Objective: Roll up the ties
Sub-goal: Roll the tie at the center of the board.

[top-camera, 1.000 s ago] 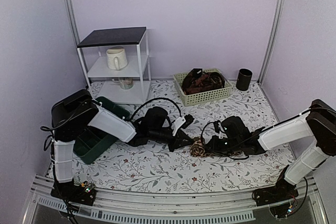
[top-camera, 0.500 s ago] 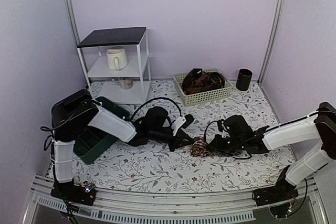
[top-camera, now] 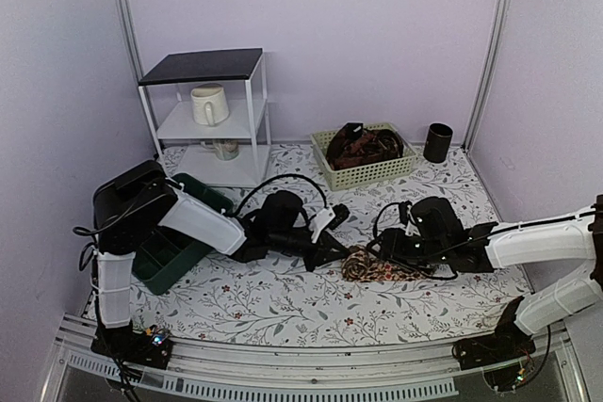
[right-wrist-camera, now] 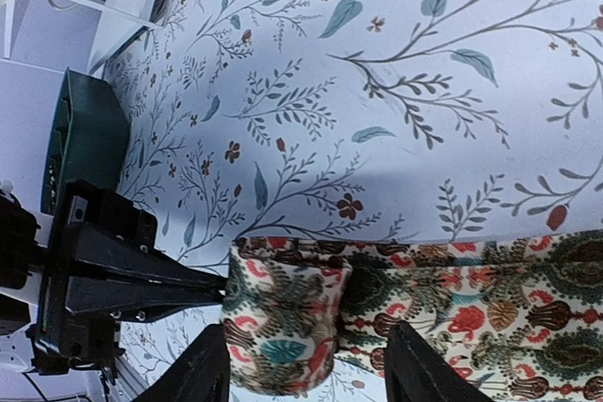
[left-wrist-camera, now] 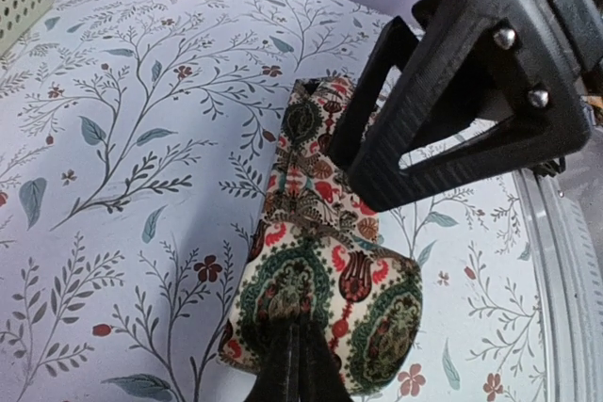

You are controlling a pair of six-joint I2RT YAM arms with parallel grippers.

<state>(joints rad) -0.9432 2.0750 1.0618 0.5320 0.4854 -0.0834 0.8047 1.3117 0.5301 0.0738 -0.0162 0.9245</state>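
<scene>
Obs: tie (top-camera: pixel 375 268) lies at centre of tabletop (top-camera: pixel 283 313), its left end partly rolled. The left tool (top-camera: pixel 336 255) is closed, pinching the roll. The right tool (top-camera: pixel 388 251) has its jaws apart over the flat length.

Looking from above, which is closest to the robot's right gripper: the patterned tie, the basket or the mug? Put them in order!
From the right gripper:
1. patterned tie, just beneath it.
2. basket, behind it at the back.
3. mug, far back-left on the shelf.
</scene>
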